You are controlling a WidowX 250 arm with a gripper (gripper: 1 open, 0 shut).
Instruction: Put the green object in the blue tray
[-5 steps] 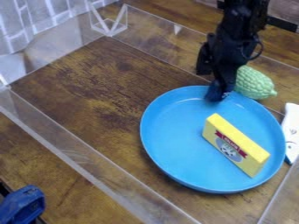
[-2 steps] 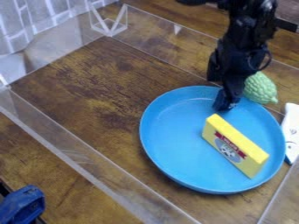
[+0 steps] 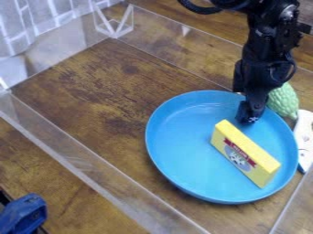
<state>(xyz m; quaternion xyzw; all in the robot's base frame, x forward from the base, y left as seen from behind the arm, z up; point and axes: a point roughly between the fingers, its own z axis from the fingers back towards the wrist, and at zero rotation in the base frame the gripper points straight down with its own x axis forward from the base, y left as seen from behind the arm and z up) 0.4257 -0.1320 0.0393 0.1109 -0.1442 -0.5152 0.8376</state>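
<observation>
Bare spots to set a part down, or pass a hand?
Widest: the wood left of the plate, bounded by the clear walls. Smaller: the plate's own left half, beside the yellow box. Crowded: plate's upper right, with jaws and green object.

On the round blue plastic plate point(image 3: 184, 151), near its right edge, lies 1 yellow rectangular block point(image 3: 246, 154).
</observation>
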